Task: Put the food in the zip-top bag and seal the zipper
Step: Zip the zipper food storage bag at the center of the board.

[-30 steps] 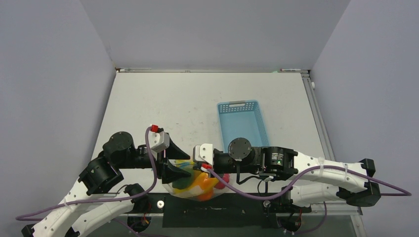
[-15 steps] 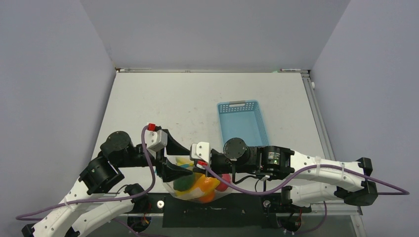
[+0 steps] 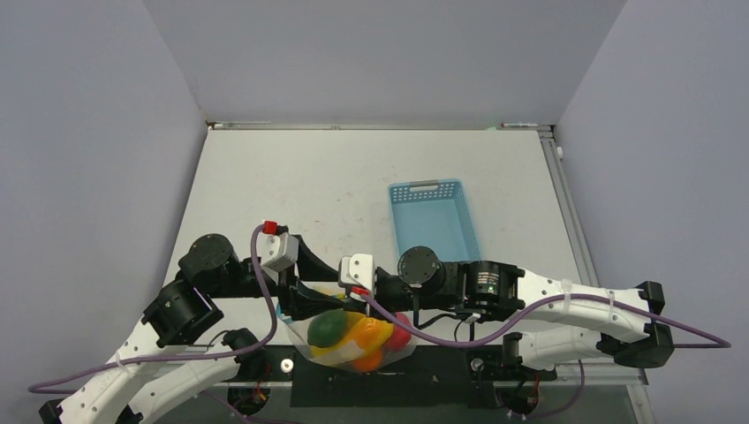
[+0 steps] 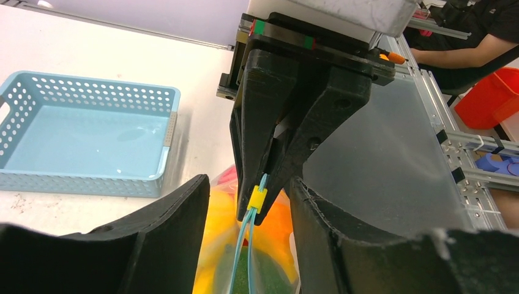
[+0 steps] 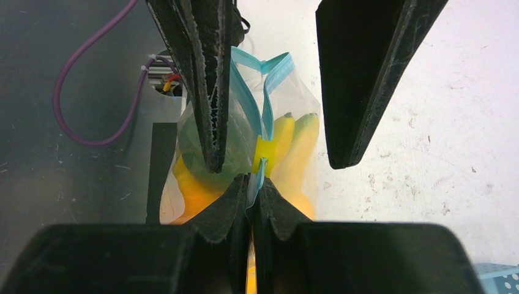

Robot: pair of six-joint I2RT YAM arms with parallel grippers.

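Between R gripper [image 5: 252, 184] jaws, closed tight, sits the zipper [image 5: 245, 98], pinched just beside its yellow slider [image 5: 263, 153]. L gripper [image 5: 274, 164] is approx half open w/ nothing held, one finger each side of the zipper. Bag [image 3: 353, 346] w/ food [image 3: 327, 329] inside is at table [image 3: 309, 194] near edge, btwn both arms. Basket [image 3: 433, 225] stands farther back, apart.
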